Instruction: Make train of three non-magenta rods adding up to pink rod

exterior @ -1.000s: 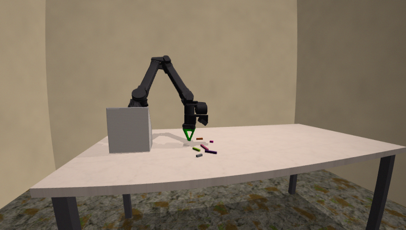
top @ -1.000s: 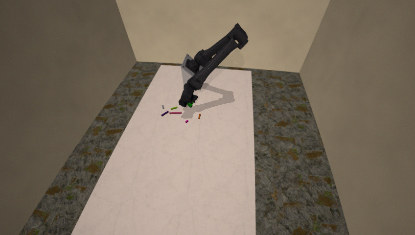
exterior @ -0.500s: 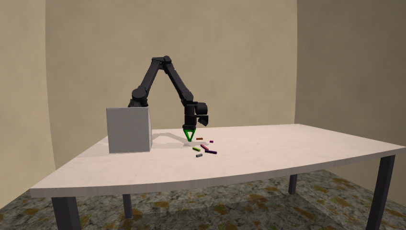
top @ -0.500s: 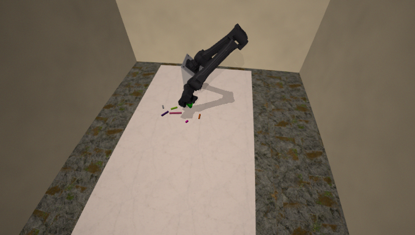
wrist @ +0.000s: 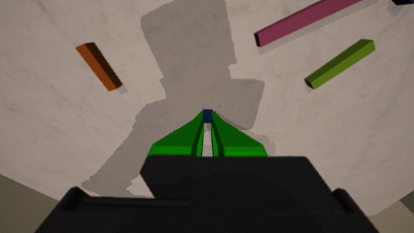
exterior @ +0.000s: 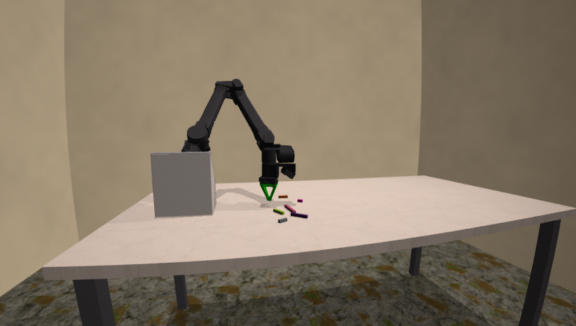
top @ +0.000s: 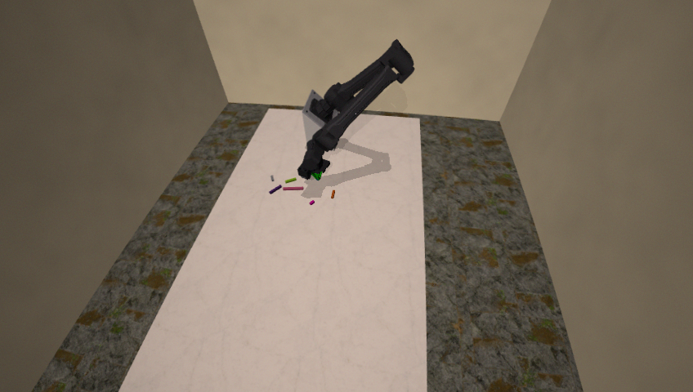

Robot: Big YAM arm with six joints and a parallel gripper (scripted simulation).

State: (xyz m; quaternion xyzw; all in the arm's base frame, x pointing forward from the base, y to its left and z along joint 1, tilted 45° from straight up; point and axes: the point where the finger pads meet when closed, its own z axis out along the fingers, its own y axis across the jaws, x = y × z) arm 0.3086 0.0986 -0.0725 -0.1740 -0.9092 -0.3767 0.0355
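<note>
My gripper [top: 317,178] [exterior: 269,199] is shut on the small blue rod [wrist: 208,116], pointing down a little above the table. The orange rod [top: 333,193] [exterior: 282,196] [wrist: 99,68] lies apart from the others. The lime rod [top: 290,180] [exterior: 278,211] [wrist: 340,64] lies near the long pink rod [top: 292,188] [exterior: 289,208] [wrist: 306,22], not touching it. The purple rod [top: 275,189] [exterior: 299,215] lies close to the pink rod's far end from my gripper. The grey rod [top: 272,178] [exterior: 282,220] lies beyond the lime rod. No rods stand end to end in a line.
The magenta rod [top: 312,202] [exterior: 299,200] lies between the pink and orange rods, farther from the arm's base. A grey block [exterior: 181,185] stands at the arm's base on the pale table [top: 301,291] [exterior: 404,210]. The arm's shadow falls around the gripper.
</note>
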